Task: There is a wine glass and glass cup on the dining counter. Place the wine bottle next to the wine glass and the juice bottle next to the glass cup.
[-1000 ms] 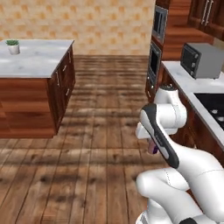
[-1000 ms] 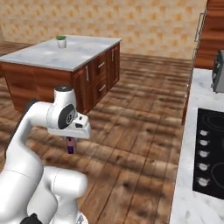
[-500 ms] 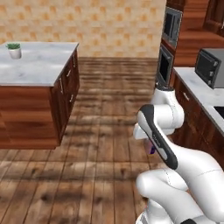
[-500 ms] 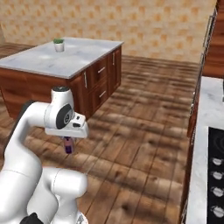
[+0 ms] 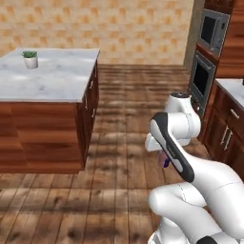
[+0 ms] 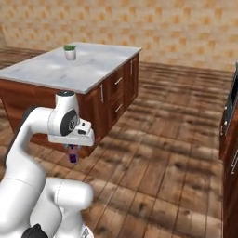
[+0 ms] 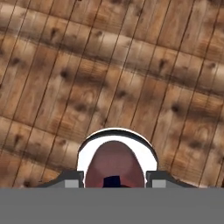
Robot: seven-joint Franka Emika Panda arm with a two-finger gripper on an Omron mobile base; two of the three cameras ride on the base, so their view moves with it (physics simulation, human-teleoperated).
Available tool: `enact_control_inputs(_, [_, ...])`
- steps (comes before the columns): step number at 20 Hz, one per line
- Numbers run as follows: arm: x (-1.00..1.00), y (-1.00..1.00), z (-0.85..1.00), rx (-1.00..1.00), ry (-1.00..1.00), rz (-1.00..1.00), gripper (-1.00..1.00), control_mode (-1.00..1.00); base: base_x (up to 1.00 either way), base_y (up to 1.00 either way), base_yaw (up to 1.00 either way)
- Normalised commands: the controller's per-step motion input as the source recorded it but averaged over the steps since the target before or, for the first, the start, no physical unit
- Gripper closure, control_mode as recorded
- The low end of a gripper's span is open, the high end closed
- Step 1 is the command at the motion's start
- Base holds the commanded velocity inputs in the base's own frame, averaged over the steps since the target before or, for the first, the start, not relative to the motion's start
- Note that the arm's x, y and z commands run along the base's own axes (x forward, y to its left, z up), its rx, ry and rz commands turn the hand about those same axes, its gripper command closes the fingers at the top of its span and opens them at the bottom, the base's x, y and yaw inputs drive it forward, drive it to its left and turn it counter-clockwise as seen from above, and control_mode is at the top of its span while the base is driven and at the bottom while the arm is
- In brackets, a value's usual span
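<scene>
— Where do we see the juice bottle?
— Clamped between our jaws, hanging under the hand over the wooden floor; its purple patch is low on its side.
— And the table?
— Well apart, to our left; a small potted plant stands on it.

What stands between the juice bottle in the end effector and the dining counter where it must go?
Nothing visible. The end effector is shut on the juice bottle, above bare wooden floor. The dining counter is not in view; the island ahead bears a small potted plant. No glass is visible on it.
</scene>
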Motion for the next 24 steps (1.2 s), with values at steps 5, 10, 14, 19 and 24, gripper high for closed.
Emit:
enact_control_inputs(5, [0.00, 0.00, 0.00, 0.00, 0.00, 0.00, 1.00, 1.00, 0.67, 0.77, 0.00])
enact_control_inputs(10, [0.00, 0.00, 0.00, 0.00, 0.00, 0.00, 1.00, 1.00, 0.64, 0.79, 0.04])
enact_control_inputs(14, [0.00, 0.00, 0.00, 0.00, 0.00, 0.00, 1.00, 1.00, 0.51, 0.67, 0.20])
enact_control_inputs(19, [0.00, 0.00, 0.00, 0.00, 0.00, 0.00, 1.00, 1.00, 0.41, 0.54, 0.37])
enact_control_inputs(24, [0.00, 0.00, 0.00, 0.00, 0.00, 0.00, 1.00, 1.00, 0.35, 0.42, 0.50])
